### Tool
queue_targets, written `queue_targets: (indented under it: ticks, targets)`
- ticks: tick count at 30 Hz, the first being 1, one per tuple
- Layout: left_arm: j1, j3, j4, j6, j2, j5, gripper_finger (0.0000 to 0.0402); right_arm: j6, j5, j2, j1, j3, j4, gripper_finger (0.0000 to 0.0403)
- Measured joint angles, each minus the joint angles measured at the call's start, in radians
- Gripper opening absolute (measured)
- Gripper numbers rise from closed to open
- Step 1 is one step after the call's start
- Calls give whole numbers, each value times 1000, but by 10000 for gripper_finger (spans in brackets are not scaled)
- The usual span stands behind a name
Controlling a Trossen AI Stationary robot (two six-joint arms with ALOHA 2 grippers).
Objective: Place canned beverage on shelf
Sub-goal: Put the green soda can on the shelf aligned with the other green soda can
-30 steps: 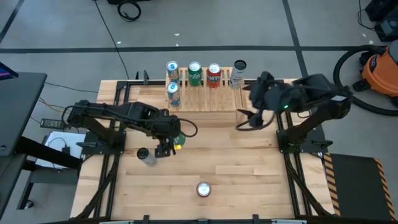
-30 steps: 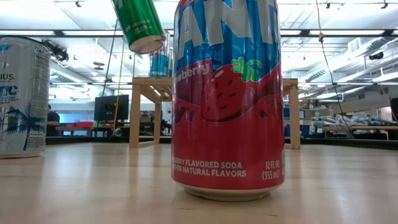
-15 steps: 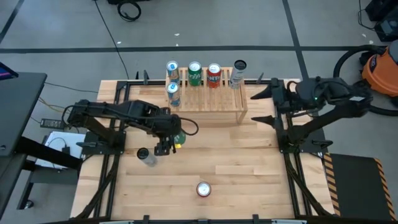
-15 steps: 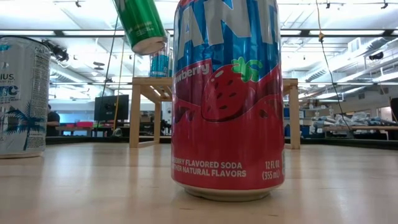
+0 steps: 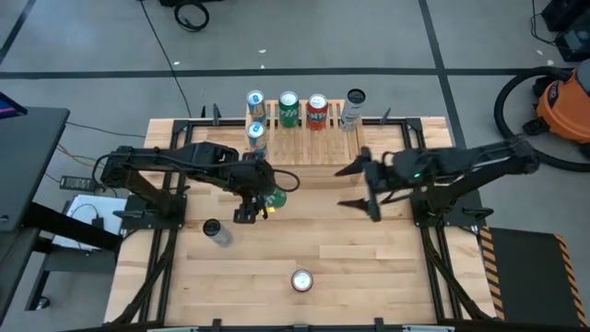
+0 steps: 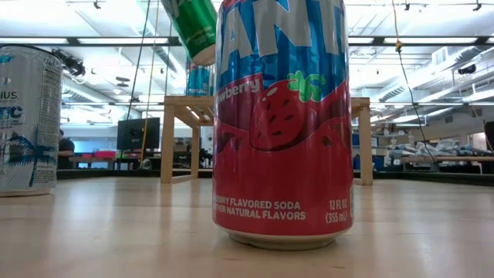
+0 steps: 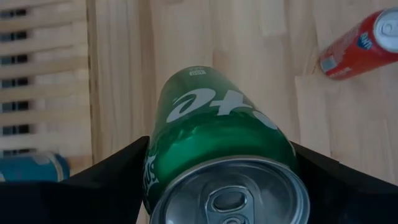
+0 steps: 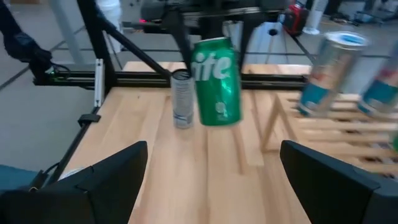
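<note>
The left gripper (image 5: 255,201) clasps a green can (image 7: 214,146) lifted above the tabletop (image 5: 350,249), just in front of the shelf (image 5: 313,148). The right gripper (image 5: 359,189) waits spread beside the shelf. The next move likely calls for carrying the can onto a free shelf slot.

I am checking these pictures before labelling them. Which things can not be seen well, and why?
- Low view: the strawberry soda can fills the middle and hides most of the shelf; its top is cut off.
- Low view: the green can is cut by the top edge; what holds it is unseen.
- Left wrist view: the green can covers the left gripper fingers' inner faces.
- Right wrist view: the shelf cans are blurred, labels unreadable.
</note>
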Motion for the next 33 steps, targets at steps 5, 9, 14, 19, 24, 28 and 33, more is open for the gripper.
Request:
queue_targets:
  ticks: [5, 9, 14, 19, 24, 28, 33]
  targets:
    - [4, 0, 43, 25, 1, 9, 319, -39, -25, 108, -6, -25, 132, 378]
    - [4, 0, 85, 30, 1, 10, 319, -74, -37, 195, -27, -25, 212, 378]
    - [4, 0, 135, 35, 8, 26, 318, -102, -38, 272, -59, -25, 304, 378]
    - [3, 0, 192, 75, 13, 43, 319, -107, -68, 307, -88, -25, 361, 378]
    - [3, 0, 224, 86, 24, 43, 319, -101, -115, 315, -98, -25, 383, 378]
    - [3, -1, 262, 105, 37, 43, 319, -85, -161, 337, -99, -24, 418, 378]
    - [3, -1, 297, 108, 46, 47, 319, -75, -167, 361, -99, -25, 431, 378]
